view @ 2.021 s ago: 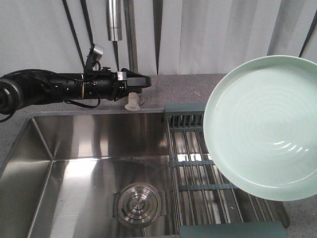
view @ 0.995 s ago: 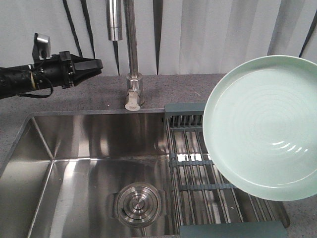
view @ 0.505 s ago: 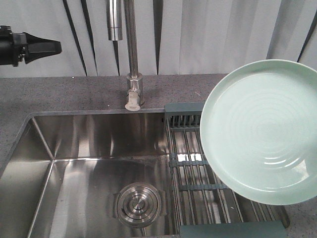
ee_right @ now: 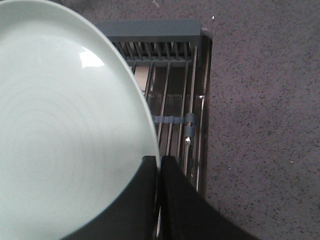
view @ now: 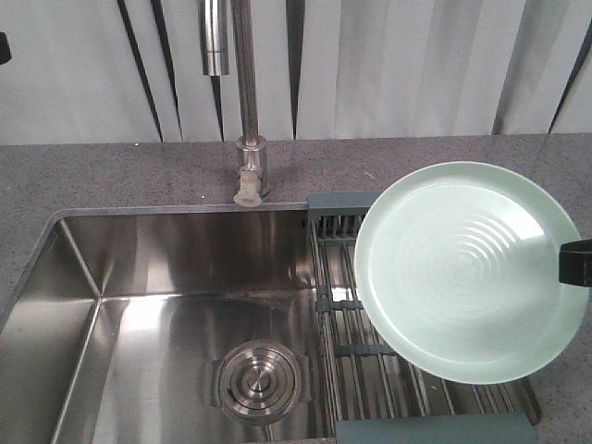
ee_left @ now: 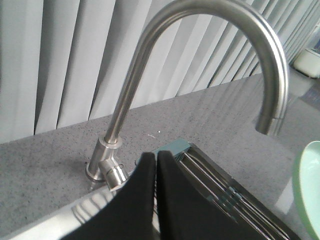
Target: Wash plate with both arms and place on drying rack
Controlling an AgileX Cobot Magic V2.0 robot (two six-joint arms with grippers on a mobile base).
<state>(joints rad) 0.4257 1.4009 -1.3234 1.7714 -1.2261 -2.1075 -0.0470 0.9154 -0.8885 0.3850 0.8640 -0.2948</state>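
The sink (view: 139,277) holds no plate now, and the action has moved over the drying rack (view: 338,277) at its right side. The plate (view: 467,273) has dropped from high and close to the front camera to well above the rack's rods, face up and slightly tilted. It does not touch them. This looks like only a pass over the rack. The right end effector (ee_right: 158,162) is clamped on the plate's right rim. The left end effector (ee_left: 155,165), fingers pressed together on nothing, has withdrawn from the faucet (view: 244,83), and washing seems yet to come.
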